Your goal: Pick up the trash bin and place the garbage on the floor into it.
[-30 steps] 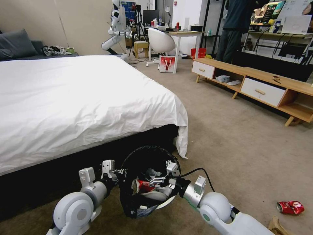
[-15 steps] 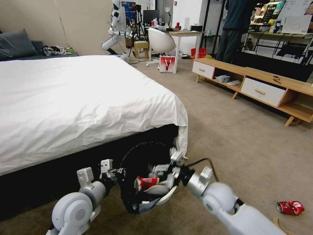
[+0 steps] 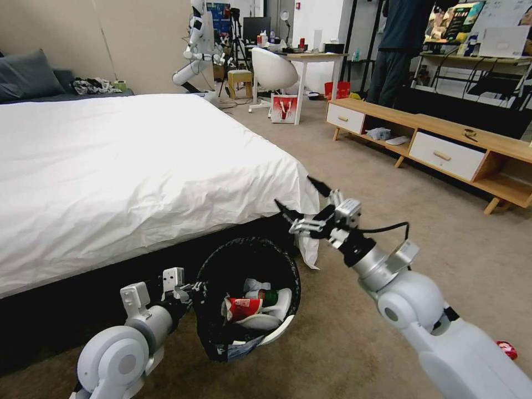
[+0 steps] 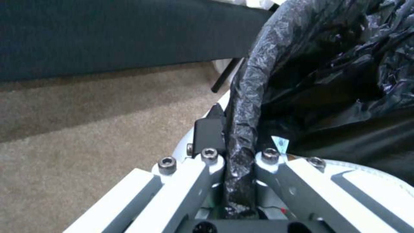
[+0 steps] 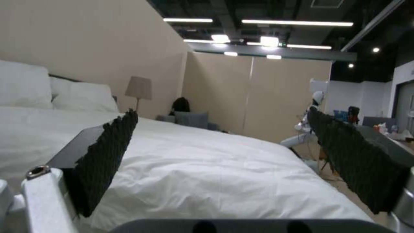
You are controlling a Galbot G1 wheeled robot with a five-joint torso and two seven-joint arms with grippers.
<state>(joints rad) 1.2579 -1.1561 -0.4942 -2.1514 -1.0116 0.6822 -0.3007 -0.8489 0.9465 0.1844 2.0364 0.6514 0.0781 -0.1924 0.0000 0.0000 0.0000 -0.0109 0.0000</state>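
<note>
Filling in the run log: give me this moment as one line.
left gripper: shut on bin rim | right gripper: open, empty, raised by bed corner | bin: holds can, tissues | floor: can left

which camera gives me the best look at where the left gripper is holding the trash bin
The left wrist view: the left gripper is shut on the trash bin at its bag-covered rim. The head view shows the whole bin with that gripper at its side. The right wrist view faces the bed.

Trash bin point(image 3: 246, 299): small, round, white, black crinkled bag over rim, tilted toward camera, beside bed base, rim clamped by left gripper point(image 3: 191, 289). Inside: garbage point(image 3: 244, 307) (crushed red can, white tissues, green bottle). Another red piece point(image 3: 507, 349) on carpet floor point(image 3: 388, 221), well apart
</note>
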